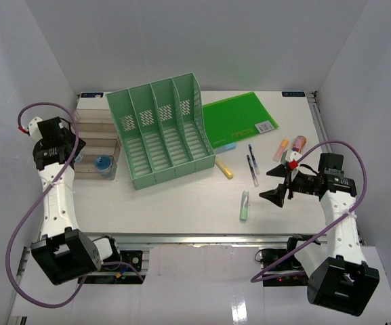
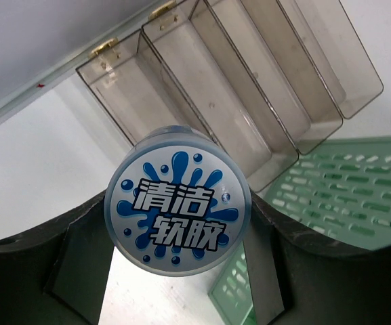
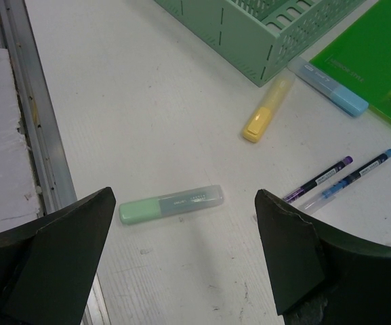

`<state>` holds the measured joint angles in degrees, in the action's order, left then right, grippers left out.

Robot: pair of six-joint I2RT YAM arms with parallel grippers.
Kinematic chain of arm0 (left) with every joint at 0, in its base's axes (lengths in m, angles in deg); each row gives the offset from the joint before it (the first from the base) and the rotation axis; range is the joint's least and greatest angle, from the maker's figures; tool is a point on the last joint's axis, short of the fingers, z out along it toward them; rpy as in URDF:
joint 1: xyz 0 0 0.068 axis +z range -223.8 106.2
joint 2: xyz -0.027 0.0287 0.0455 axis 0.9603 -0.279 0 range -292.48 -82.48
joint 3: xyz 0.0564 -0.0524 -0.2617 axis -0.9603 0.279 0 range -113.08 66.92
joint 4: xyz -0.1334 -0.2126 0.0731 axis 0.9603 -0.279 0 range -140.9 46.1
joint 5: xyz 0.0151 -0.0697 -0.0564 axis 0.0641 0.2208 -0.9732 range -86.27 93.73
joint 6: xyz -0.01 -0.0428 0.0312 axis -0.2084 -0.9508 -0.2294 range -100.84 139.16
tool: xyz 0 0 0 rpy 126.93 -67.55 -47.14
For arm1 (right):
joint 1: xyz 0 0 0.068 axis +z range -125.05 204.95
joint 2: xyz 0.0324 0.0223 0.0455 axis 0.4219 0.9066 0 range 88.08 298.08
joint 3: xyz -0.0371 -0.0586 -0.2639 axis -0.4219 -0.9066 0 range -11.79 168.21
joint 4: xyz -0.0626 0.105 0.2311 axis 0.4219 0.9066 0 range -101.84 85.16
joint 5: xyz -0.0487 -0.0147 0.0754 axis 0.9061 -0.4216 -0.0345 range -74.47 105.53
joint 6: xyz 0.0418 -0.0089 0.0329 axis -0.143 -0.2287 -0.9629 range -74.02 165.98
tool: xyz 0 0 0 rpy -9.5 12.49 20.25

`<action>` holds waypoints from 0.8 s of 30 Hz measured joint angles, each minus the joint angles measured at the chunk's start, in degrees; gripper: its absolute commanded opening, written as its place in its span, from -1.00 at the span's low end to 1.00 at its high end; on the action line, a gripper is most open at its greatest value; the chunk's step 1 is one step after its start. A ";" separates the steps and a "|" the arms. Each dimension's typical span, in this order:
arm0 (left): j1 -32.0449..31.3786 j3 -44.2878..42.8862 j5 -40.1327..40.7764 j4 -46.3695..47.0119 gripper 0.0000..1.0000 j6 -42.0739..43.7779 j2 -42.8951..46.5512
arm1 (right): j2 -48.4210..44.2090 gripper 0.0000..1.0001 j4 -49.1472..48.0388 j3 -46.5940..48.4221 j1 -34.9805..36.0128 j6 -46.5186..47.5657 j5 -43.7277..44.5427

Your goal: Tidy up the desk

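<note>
The desk (image 1: pixel 181 206) is a wide white tabletop. My left gripper (image 1: pixel 70 152) (image 2: pixel 179 269) is shut on a round jar (image 1: pixel 102 162) (image 2: pixel 179 203) with a blue splash label. It holds the jar at the near end of the clear compartment tray (image 1: pixel 97 135) (image 2: pixel 249 101); whether the jar rests in it I cannot tell. My right gripper (image 1: pixel 275 184) (image 3: pixel 185 257) hangs open over the desk's right side. A green highlighter (image 1: pixel 244 204) (image 3: pixel 171 203) lies just beyond its fingertips, untouched.
A mint-green file rack (image 1: pixel 161 132) (image 3: pixel 263 27) stands mid-desk, with a green folder (image 1: pixel 239 118) (image 3: pixel 378 61) to its right. A yellow highlighter (image 1: pixel 225 168) (image 3: pixel 268 108), a blue highlighter (image 3: pixel 331 87), two pens (image 1: pixel 251 159) (image 3: pixel 320 179) and a pink marker (image 1: pixel 298 143) lie loose.
</note>
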<state>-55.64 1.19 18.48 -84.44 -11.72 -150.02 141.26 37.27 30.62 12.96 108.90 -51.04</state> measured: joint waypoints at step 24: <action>1.07 -0.58 -1.90 10.59 -1.00 6.22 -19.53 | 0.31 0.80 -0.02 -0.15 -1.54 0.02 -0.02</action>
<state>-54.58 0.62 16.58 -73.85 -5.51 -169.54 141.57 37.26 30.47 11.42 108.92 -51.06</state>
